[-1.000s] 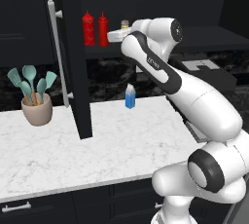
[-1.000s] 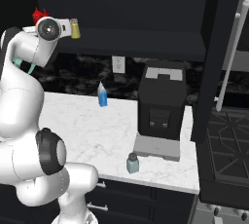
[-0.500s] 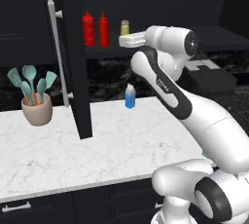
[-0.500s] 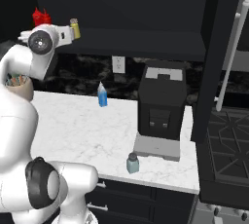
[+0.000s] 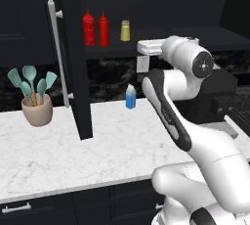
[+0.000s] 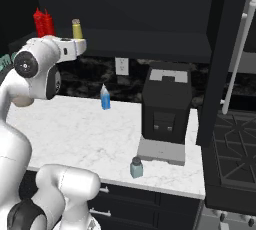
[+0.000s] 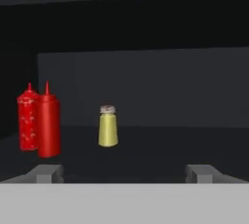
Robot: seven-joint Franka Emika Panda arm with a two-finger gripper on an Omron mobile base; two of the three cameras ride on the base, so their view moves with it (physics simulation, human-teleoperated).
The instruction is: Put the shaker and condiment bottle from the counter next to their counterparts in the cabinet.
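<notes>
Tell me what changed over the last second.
The open two-finger gripper drew back from the black wall cabinet's shelf, empty. The two red squeeze bottles, small yellow shaker and pale blue-grey shaker on the white marble counter stayed put.

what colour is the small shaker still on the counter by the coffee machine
Pale blue-grey with a grey cap; the shaker shows best in the right base view.

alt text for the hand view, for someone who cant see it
Two red squeeze bottles stand side by side on the dark cabinet shelf, with a small yellow shaker with a silver cap to their right, apart from them. The open gripper faces the shelf, holding nothing, its two fingertips rising at the bottom.
</notes>
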